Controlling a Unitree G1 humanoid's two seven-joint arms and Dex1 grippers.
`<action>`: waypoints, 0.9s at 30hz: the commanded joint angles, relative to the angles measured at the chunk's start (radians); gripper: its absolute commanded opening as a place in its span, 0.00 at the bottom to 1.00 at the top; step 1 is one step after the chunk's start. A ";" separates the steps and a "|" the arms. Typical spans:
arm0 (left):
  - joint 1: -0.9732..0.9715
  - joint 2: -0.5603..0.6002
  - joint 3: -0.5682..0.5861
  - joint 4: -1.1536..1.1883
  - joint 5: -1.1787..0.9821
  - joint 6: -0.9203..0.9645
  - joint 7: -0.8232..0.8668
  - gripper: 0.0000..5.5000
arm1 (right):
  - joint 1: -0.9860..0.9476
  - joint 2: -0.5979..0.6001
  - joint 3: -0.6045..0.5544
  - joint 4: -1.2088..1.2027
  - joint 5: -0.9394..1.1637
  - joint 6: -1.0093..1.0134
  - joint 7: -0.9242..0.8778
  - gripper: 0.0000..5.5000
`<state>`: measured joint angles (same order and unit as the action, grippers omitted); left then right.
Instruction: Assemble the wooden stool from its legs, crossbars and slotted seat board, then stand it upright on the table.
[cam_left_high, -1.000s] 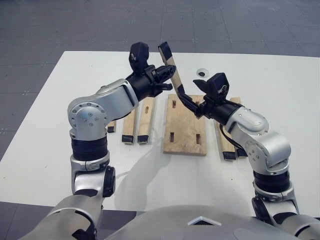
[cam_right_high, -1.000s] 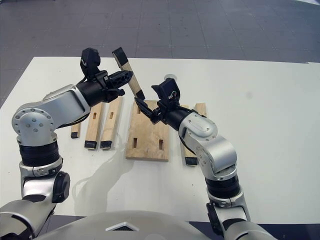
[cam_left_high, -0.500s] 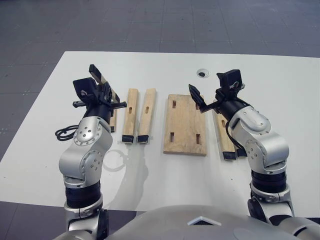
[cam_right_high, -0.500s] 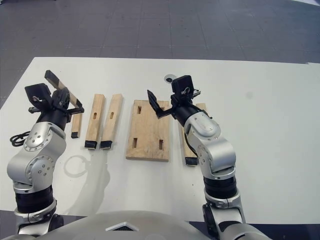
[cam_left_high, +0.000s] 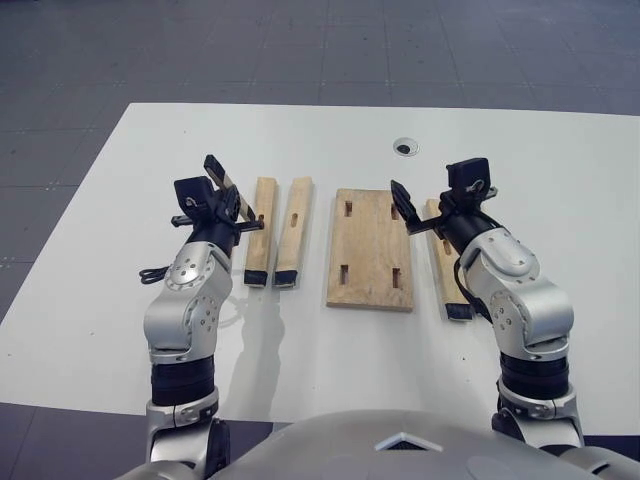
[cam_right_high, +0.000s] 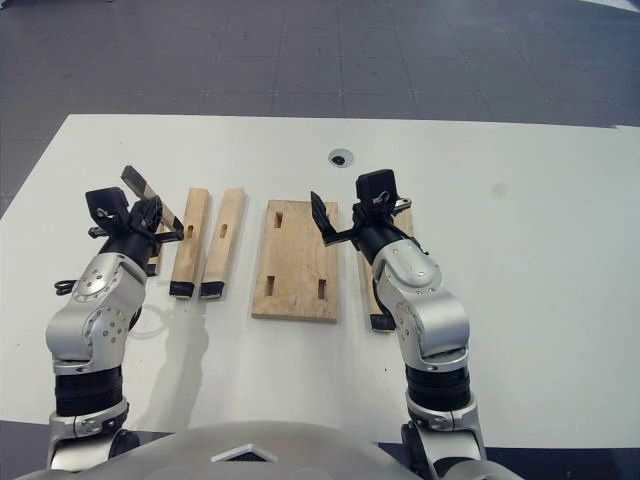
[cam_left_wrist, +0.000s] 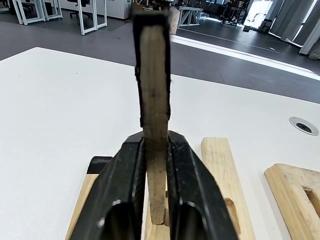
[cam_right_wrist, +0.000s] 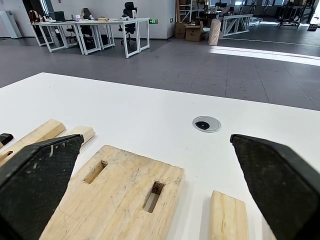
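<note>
Two black fingers of the left gripper clamped a black-tipped pale wooden bar above the white table's left side. The right gripper hung spread over the slotted rectangular wooden seat board.

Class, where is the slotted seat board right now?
In the head views, the seat board lies flat at mid-table, between a pair of slotted legs on the robot's left and two wooden pieces on its right.
</note>
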<state>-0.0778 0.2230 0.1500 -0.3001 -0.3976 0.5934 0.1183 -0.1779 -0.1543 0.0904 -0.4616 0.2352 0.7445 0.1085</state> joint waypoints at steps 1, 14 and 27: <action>-0.026 -0.025 -0.007 0.007 0.022 -0.005 -0.013 0.07 | 0.005 0.007 0.000 0.003 -0.013 -0.005 -0.004 1.00; 0.017 -0.034 -0.026 0.140 0.129 -0.104 -0.081 0.07 | 0.006 0.005 0.003 0.000 -0.018 0.001 -0.002 1.00; 0.155 -0.059 -0.030 0.209 0.145 -0.118 -0.132 0.07 | -0.009 0.003 -0.002 0.003 -0.019 0.007 0.006 1.00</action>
<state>-0.0007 0.1763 0.1307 -0.1592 -0.2689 0.3883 -0.0142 -0.1716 -0.1547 0.0919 -0.4610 0.2209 0.7445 0.1129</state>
